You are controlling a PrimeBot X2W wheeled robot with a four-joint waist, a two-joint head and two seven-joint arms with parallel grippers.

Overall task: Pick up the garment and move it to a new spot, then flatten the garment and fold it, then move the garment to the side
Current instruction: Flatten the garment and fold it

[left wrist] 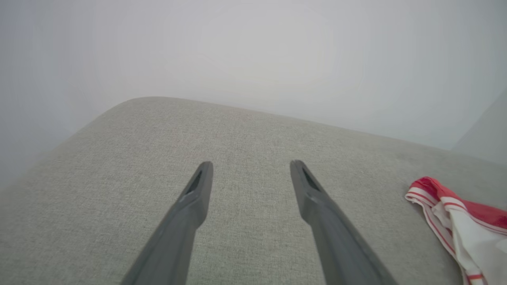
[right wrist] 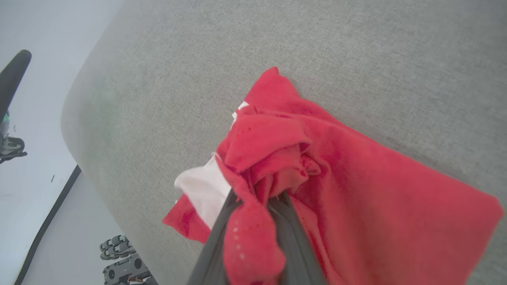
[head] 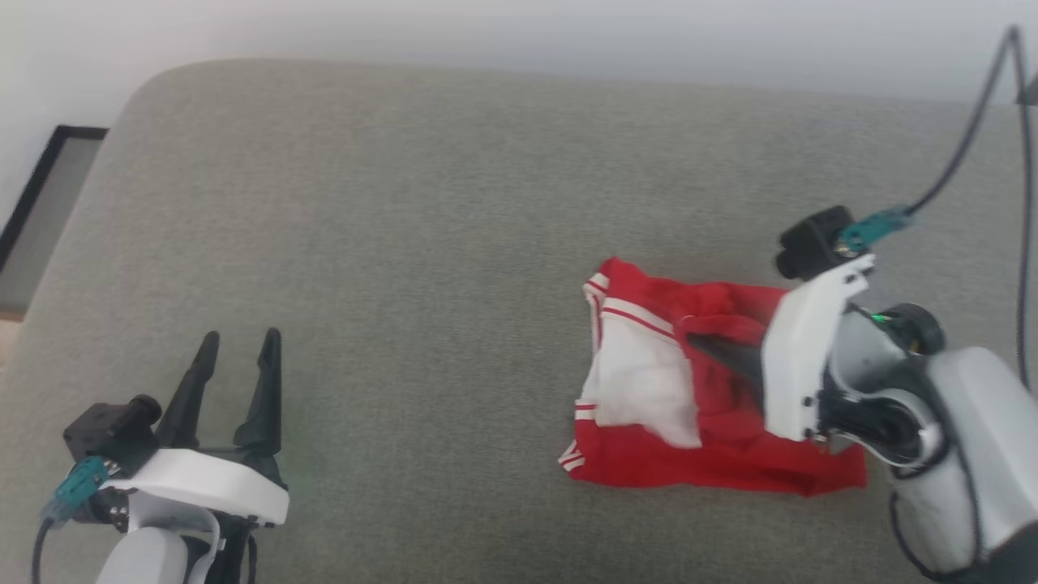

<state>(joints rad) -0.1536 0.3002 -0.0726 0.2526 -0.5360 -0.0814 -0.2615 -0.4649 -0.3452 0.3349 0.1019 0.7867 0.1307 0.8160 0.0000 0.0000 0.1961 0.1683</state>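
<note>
The garment (head: 657,389), a small red shirt with white sleeves and striped trim, lies crumpled on the right part of the grey cushion (head: 422,227). My right gripper (head: 709,345) reaches into it from the right and is shut on a bunched red fold. In the right wrist view the cloth (right wrist: 356,186) wraps around and between the dark fingers (right wrist: 216,241). My left gripper (head: 239,345) stands open at the lower left, well apart from the garment, holding nothing. Its fingers (left wrist: 194,202) spread over bare cushion in the left wrist view, with the garment's sleeve edge (left wrist: 463,221) at far right.
The cushion's rounded far edge (head: 324,69) meets a pale wall. A dark-framed panel (head: 40,211) lies on the floor beyond the cushion's left edge. A black cable (head: 965,146) runs up from my right wrist. Bare cushion stretches left of and behind the garment.
</note>
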